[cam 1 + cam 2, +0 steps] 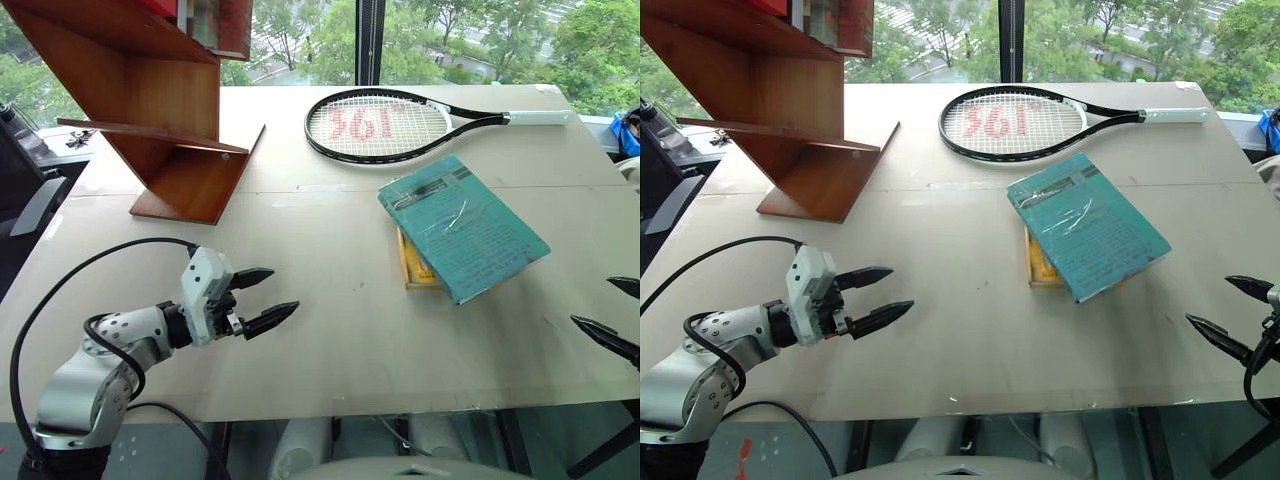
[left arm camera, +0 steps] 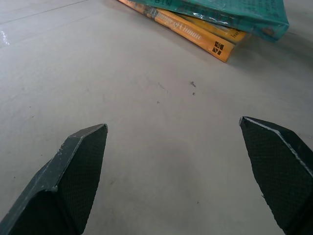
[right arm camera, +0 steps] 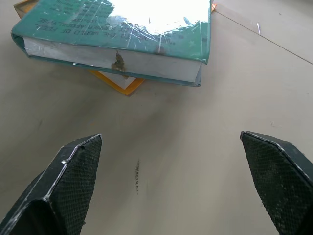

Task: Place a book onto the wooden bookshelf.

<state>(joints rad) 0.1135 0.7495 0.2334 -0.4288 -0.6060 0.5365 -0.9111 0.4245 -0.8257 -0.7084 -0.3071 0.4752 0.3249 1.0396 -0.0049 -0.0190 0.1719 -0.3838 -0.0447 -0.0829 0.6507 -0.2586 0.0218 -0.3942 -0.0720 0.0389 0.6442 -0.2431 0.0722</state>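
Both grippers, left and right, hover with fingers spread wide and empty over the near table. Mid-table, the teal book lies flat atop a yellow book, its glossy wrap likely slippery; the overhanging right edge looks the best grip. The wooden bookshelf stands far left.

the two eye views look forward and down from the head over the table, taking in the wooden bookshelf at far left, the racket at the far edge and windows beyond, the right eye's picture set slightly to the side. each wrist view looks low and close along its own fingers across the tabletop. both wrist views share the book stacked on the yellow book, seen from opposite sides.
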